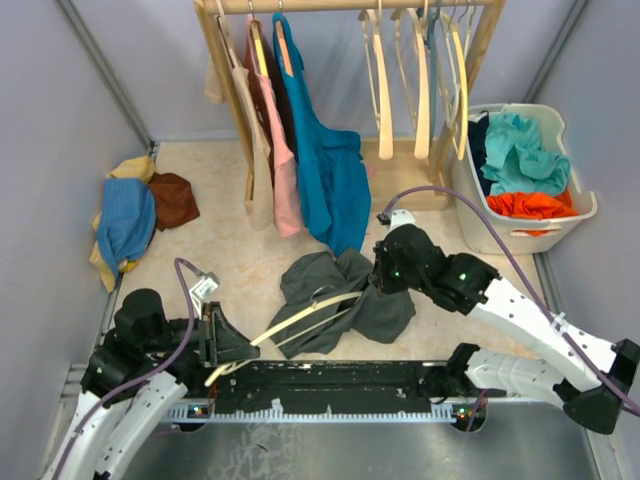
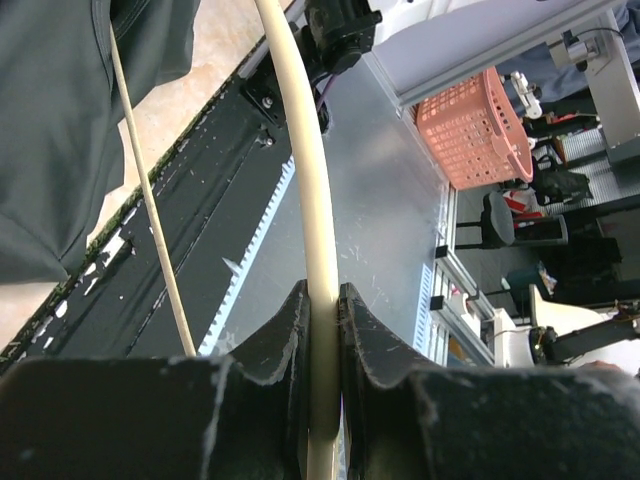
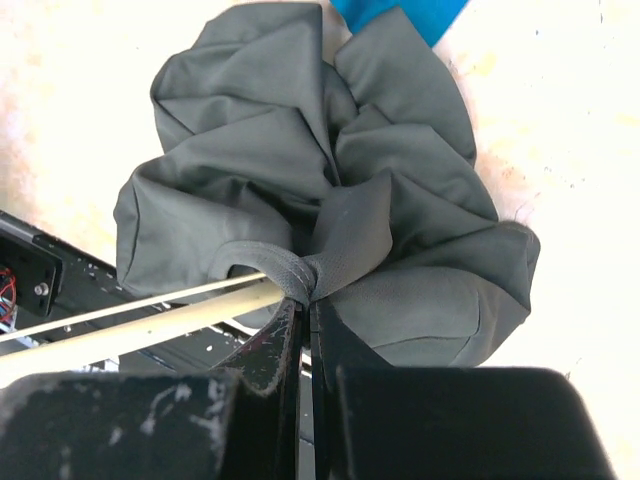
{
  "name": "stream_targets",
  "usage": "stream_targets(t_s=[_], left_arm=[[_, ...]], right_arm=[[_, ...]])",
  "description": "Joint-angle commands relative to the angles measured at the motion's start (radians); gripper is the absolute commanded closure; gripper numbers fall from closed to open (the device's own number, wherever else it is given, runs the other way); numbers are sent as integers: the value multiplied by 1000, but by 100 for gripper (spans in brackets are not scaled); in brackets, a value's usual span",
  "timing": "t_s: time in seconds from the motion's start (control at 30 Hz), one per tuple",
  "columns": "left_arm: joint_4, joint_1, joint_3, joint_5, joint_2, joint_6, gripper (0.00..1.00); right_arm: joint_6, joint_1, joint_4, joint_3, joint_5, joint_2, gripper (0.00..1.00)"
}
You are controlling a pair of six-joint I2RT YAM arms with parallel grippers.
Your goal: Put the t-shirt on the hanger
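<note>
The dark grey t-shirt [image 1: 345, 300] lies bunched on the floor in the middle. The pale wood hanger [image 1: 300, 318] slants from lower left into the shirt's neck opening. My left gripper [image 1: 222, 340] is shut on the hanger's arm [image 2: 318, 250], near its lower end. My right gripper [image 1: 378, 280] is shut on the shirt's ribbed collar [image 3: 300, 272], with the hanger's arm and thin bar [image 3: 150, 320] passing under the collar into the shirt [image 3: 330, 170]. The hanger's hook is visible.
A wooden clothes rack [image 1: 350, 8] at the back holds a teal shirt [image 1: 325, 165], a pink garment [image 1: 283, 150] and several bare hangers [image 1: 420, 80]. A white basket [image 1: 575, 210] of clothes stands at right. A pile of clothes [image 1: 135, 215] lies at left.
</note>
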Motion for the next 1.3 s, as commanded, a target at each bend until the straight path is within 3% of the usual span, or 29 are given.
stream_targets(t_s=[0.0,0.2,0.57,1.03,1.27], left_arm=[[158,1,-51,43,-83,-52,98],[261,1,-126,30,-188,-142,98],[269,1,-153,-9,-189,-120,99],[613,1,-274,-79,-179,-268,99],[734,1,-306,-12,-119,-298,99]], right_arm=[[-83,8,-5,79,-3,-5,100],[-135,8,-15,121,0,-22,100],[-164,22,93,120,-97,-82,100],[-137,33,190,98,-99,-122,100],[-150,55,200,140,-34,-69,100]])
